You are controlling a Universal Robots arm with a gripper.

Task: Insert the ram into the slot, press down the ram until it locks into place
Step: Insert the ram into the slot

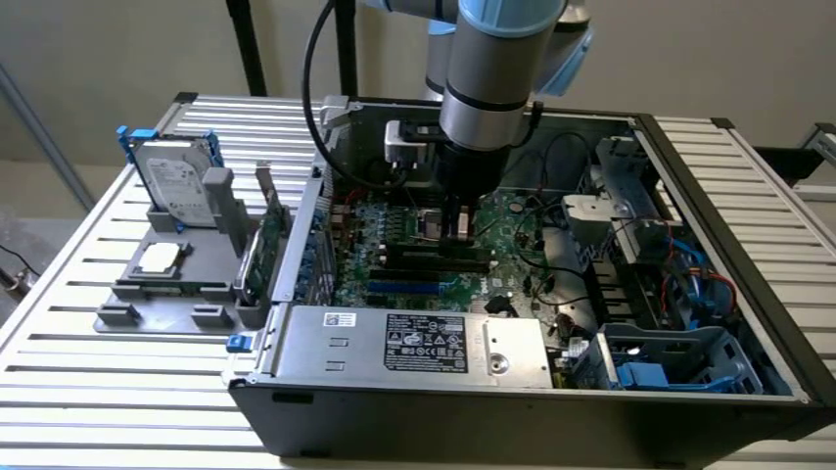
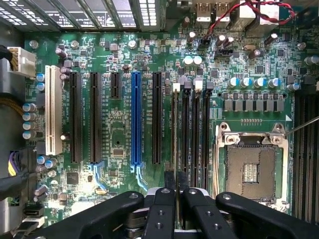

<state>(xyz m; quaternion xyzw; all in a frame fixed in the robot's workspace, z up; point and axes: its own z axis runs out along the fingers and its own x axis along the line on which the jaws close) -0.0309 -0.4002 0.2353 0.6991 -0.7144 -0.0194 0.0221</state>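
Note:
In the wrist view the ram [image 2: 174, 139] is seen edge-on as a thin green line. It stands upright in the slot [image 2: 175, 93], the outermost of several parallel black memory sockets with pale end latches beside the CPU socket [image 2: 251, 172]. My gripper [image 2: 175, 180] is directly over the ram's near end, its two black fingertips [image 2: 168, 181] pressed close on either side of the ram's edge. In the exterior view the gripper [image 1: 457, 230] reaches straight down into the open computer case onto the motherboard [image 1: 392, 220]. Whether the latches are closed is unclear.
A bright blue slot [image 2: 135, 119] and black expansion slots lie beside the memory sockets. Cables and drive cages [image 1: 653, 255] crowd the case toward the exterior view's right. A power supply [image 1: 405, 338] sits at the front. Outside, a grey holder [image 1: 170, 284] carries a hard drive [image 1: 176, 181] and a green expansion card [image 1: 270, 245].

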